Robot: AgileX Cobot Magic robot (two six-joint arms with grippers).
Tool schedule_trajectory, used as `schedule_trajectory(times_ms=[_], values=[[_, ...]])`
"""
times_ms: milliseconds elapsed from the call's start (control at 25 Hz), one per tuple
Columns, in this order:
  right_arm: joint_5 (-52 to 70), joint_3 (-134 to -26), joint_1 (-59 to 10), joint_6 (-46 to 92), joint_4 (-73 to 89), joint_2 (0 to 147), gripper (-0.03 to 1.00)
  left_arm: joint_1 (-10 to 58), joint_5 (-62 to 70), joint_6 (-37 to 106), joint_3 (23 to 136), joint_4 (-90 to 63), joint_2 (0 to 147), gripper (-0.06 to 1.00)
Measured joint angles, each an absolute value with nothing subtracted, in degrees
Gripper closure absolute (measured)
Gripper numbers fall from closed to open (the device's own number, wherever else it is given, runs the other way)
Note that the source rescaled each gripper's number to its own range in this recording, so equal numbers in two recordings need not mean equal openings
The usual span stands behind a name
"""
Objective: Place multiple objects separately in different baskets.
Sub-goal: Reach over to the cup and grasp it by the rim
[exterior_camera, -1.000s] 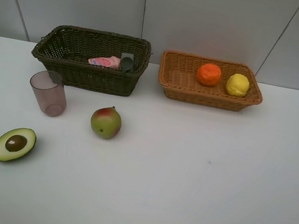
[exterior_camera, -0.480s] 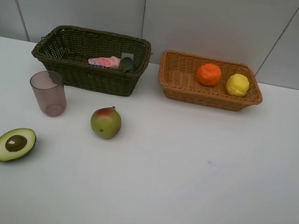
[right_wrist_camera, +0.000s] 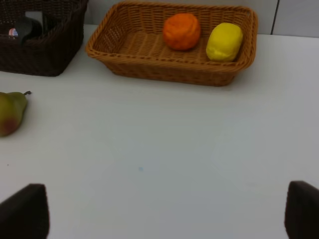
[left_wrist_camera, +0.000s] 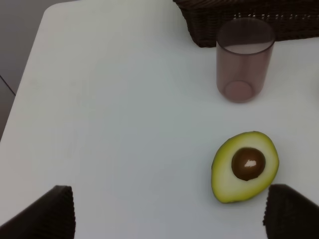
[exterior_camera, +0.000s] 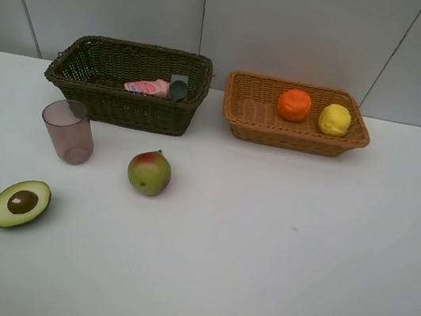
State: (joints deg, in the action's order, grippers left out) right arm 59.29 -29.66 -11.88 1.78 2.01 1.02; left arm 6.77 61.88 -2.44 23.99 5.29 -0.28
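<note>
White table (exterior_camera: 298,260), pale panelled wall behind.

Far left: dark brown-green basket (exterior_camera: 122,108), the deeper one. Small pink bottle (exterior_camera: 146,86) lies inside it; beside that, toward the right, a dark grey item, probably the black pump bottle (exterior_camera: 178,88), though it is too small to be sure.

Far right: orange-tan basket (exterior_camera: 294,137), shallower, just beside the dark one. Orange (exterior_camera: 294,105) and lemon (exterior_camera: 334,119) sit inside at its right end, side by side, orange on the left.

On the bare table: translucent mauve cup (exterior_camera: 68,131) upright, just in front of the dark basket's left end. Red-green pear-like fruit (exterior_camera: 149,172) to the right of the cup, apart from it. Halved avocado (exterior_camera: 19,204) nearer and left, cut face and pit up.

Left gripper (left_wrist_camera: 169,211): jaws spread wide, nothing between them, above the table. Avocado lies just beyond one fingertip (left_wrist_camera: 291,211), close to it but not touching; cup and dark basket farther on.

Right gripper (right_wrist_camera: 162,211): jaws spread wide, holding nothing, bare table between them. Orange-tan basket with its two fruits well beyond it; pear-like fruit off to the left, well apart.
</note>
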Motion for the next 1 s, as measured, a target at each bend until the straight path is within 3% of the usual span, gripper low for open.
schedule_trajectory(times_ms=[1000], values=[[59.3,-29.7,-11.9,1.7,2.0,1.0,-0.03,6.8,61.9,-2.4,24.0,5.3,-0.3,-0.06]])
